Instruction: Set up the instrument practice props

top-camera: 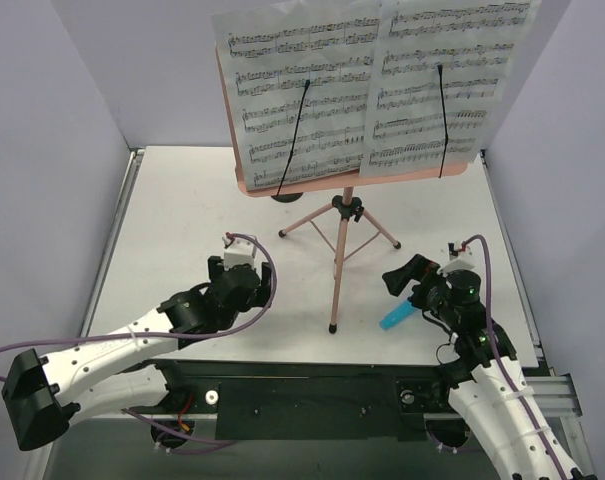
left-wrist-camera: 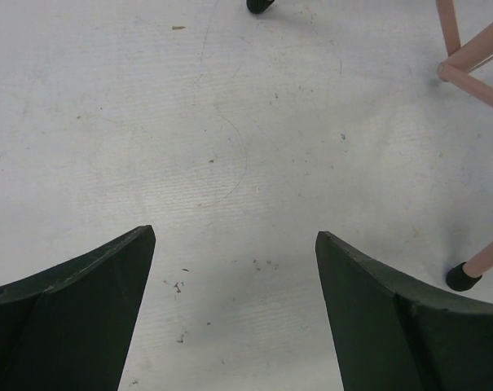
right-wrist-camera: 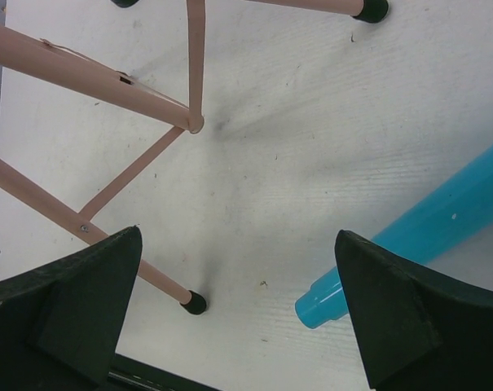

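Note:
The pink music stand stands upright on its tripod legs at the back middle of the white table. Two white sheets of printed music, the left sheet and the right sheet, rest side by side on its desk, each under a black wire holder. My left gripper is open and empty, low over bare table left of the stand's near leg. My right gripper is open and empty, right of the legs.
A light blue tube lies on the table by my right gripper's right finger; it also shows in the top view. The stand's near foot is close to the table's front edge. Grey walls enclose the table.

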`<state>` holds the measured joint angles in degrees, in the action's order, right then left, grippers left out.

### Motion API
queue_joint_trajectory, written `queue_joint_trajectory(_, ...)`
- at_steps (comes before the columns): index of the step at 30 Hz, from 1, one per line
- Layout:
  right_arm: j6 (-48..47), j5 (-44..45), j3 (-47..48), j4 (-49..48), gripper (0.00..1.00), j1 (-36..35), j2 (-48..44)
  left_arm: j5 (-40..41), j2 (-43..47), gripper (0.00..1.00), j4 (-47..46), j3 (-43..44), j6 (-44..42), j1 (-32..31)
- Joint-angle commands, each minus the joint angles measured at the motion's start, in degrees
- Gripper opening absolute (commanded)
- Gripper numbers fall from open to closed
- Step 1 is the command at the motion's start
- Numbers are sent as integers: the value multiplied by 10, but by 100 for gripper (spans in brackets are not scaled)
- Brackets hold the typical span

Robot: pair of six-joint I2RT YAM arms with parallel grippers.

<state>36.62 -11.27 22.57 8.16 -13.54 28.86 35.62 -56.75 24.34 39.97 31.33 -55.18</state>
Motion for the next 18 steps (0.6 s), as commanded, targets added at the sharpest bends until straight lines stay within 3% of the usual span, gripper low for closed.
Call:
queue_joint_trajectory(1, 4, 10, 14, -1, 100, -3, 8, 3, 51, 91, -45, -15, -7, -1)
queue_joint_trajectory(9, 8, 7, 17, -3, 100, -3, 23, 3, 120, 92, -85, -48, -31, 1)
queue_joint_trajectory(18, 4, 2, 24, -2, 100, -3, 30, -23, 109, 92, -79, -40, -33, 7)
